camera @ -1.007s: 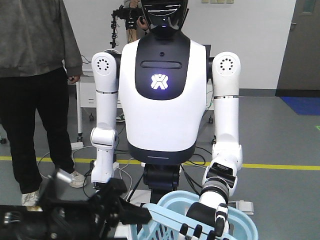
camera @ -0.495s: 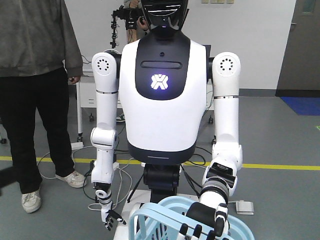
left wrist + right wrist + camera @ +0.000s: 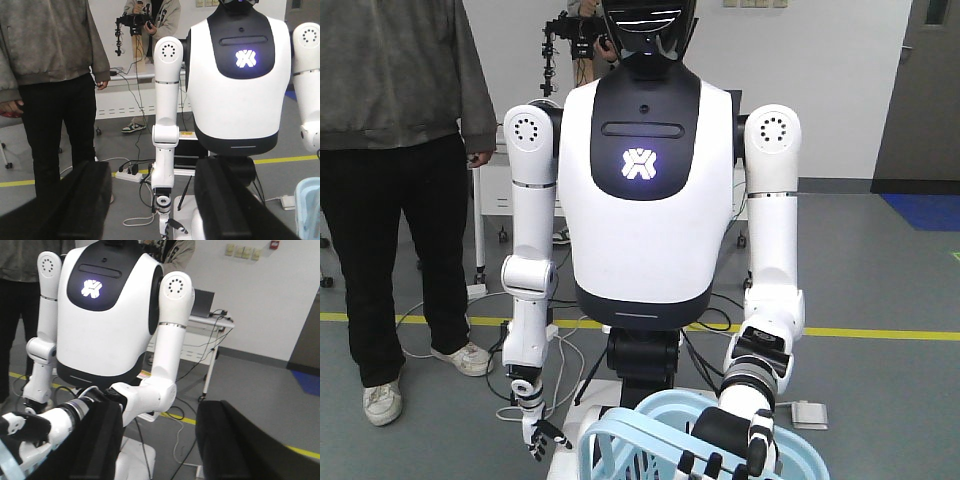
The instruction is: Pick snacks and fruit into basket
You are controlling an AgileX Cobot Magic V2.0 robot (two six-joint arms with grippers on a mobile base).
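Basket (image 3: 620, 435) at lower centre, gripped by the humanoid (image 3: 640, 200) (its inside unseen); left hand (image 3: 152, 167) and right hand (image 3: 160, 407) both released; a careless reach might jostle it

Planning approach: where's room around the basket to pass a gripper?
Free: basket's left rim, beside the humanoid's dangling hand; grey floor right of the humanoid. Crowded: basket's right side, gripped by its other hand; cables and person at left.
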